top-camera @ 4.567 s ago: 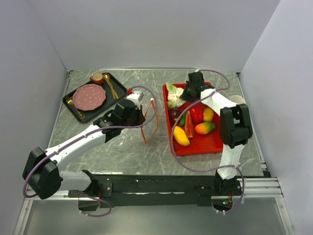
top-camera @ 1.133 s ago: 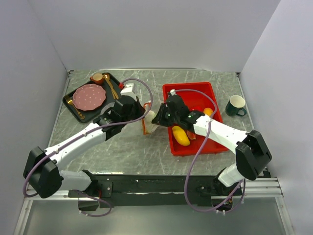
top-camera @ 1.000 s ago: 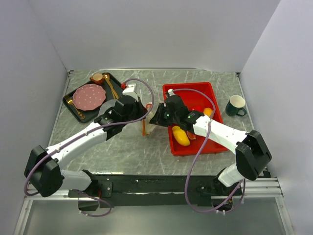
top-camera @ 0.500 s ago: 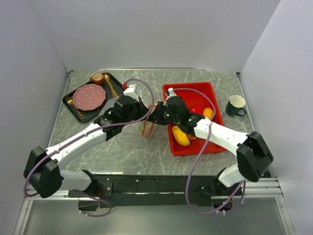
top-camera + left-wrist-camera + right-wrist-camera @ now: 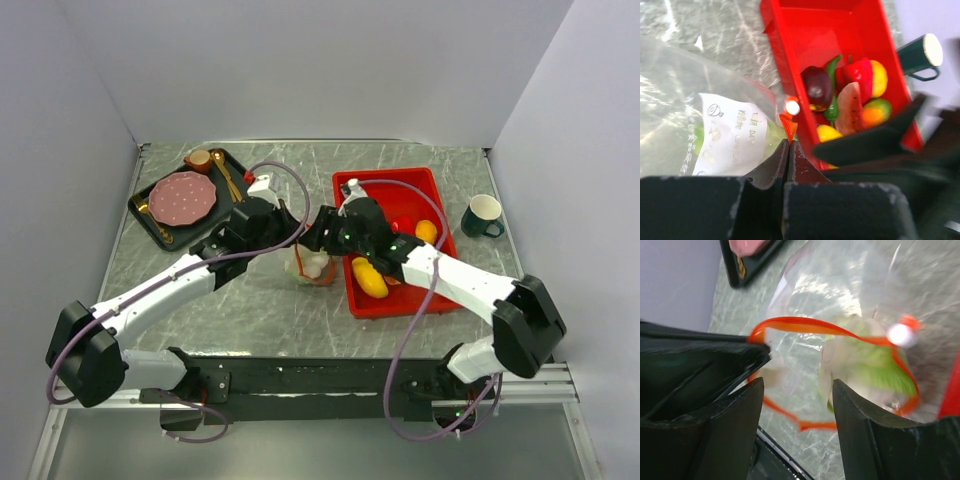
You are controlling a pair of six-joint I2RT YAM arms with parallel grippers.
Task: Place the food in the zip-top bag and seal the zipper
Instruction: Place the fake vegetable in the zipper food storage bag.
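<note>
Our left hand (image 5: 788, 159) is clenched on the zip-top bag (image 5: 312, 266) at its zipper (image 5: 805, 325). Our right hand (image 5: 797, 390), released, hangs just above the mouth, with the white-green leafy vegetable (image 5: 865, 365) lying inside below it, beside the red tray (image 5: 840, 30).

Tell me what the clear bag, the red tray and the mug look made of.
Zip-top bag: thin glossy plastic film; it crumples, glints, and shows its contents. Red tray: probably moulded hard plastic, smooth, soft sheen. Mug: likely glazed ceramic, dark outside, pale inside; unconfirmed.
</note>
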